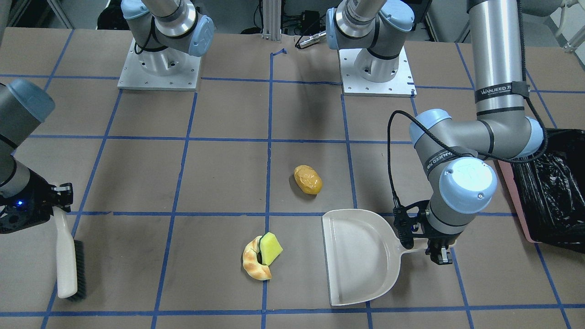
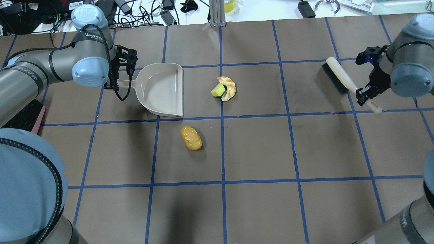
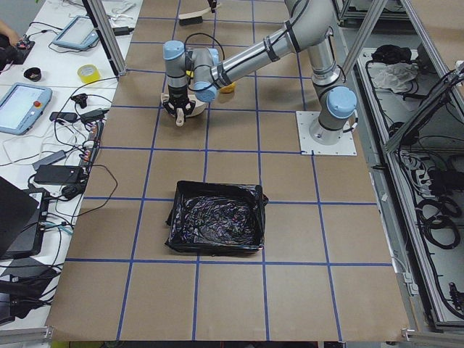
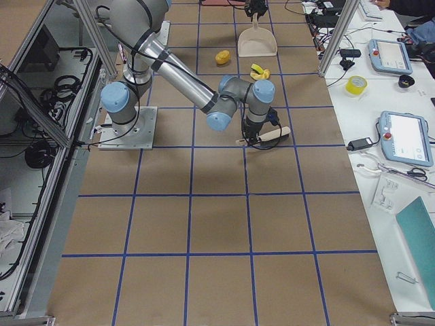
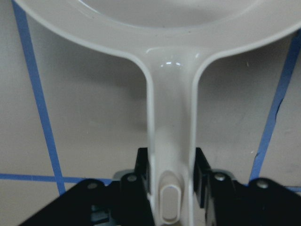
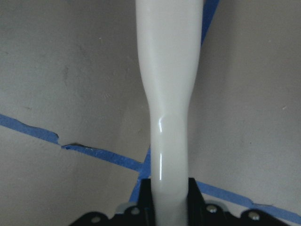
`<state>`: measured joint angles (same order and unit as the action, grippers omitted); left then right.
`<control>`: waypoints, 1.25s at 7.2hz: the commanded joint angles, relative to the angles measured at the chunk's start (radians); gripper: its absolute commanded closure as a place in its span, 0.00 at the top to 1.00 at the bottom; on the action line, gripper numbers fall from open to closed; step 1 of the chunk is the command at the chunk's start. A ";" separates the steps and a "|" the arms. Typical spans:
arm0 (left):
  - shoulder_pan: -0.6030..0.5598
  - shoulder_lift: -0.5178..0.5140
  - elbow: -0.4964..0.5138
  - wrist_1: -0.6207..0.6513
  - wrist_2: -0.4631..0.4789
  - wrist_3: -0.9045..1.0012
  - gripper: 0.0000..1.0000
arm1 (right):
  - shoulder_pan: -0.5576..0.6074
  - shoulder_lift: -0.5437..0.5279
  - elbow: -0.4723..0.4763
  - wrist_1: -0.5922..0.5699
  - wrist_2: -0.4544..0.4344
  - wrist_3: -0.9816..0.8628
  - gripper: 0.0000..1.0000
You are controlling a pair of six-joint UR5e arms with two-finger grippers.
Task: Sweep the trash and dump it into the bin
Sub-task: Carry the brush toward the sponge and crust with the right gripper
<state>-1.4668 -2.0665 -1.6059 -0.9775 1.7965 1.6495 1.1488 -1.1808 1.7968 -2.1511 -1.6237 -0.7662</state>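
Observation:
The trash lies on the table: an orange-yellow potato-like lump (image 1: 308, 179) (image 2: 191, 137), and a golden croissant piece (image 1: 254, 262) (image 2: 230, 88) with a yellow-green sponge wedge (image 1: 270, 248) (image 2: 218, 90) leaning on it. My left gripper (image 1: 422, 244) (image 2: 118, 81) (image 5: 171, 188) is shut on the handle of the cream dustpan (image 1: 358, 256) (image 2: 162, 89), whose open edge faces the trash. My right gripper (image 1: 57, 203) (image 2: 365, 96) (image 6: 169, 197) is shut on the handle of the cream brush (image 1: 67, 260) (image 2: 340, 79), well off to the side of the trash. The bin (image 1: 553, 192) (image 3: 216, 217) with its black bag stands beyond my left arm.
Both arm bases (image 1: 159, 68) (image 1: 375, 68) stand on plates at the robot's edge of the table. Blue tape lines grid the brown tabletop. Screens, cables and a tape roll (image 3: 88, 73) lie on the operators' bench beyond the table's far edge.

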 commanded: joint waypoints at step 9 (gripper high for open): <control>-0.033 -0.004 -0.006 -0.003 0.014 -0.022 0.00 | 0.569 -0.063 -0.063 0.177 0.047 0.927 0.00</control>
<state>-1.5003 -2.0684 -1.6122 -0.9802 1.8137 1.6281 1.6398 -1.2514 1.7348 -1.9719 -1.5789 0.0946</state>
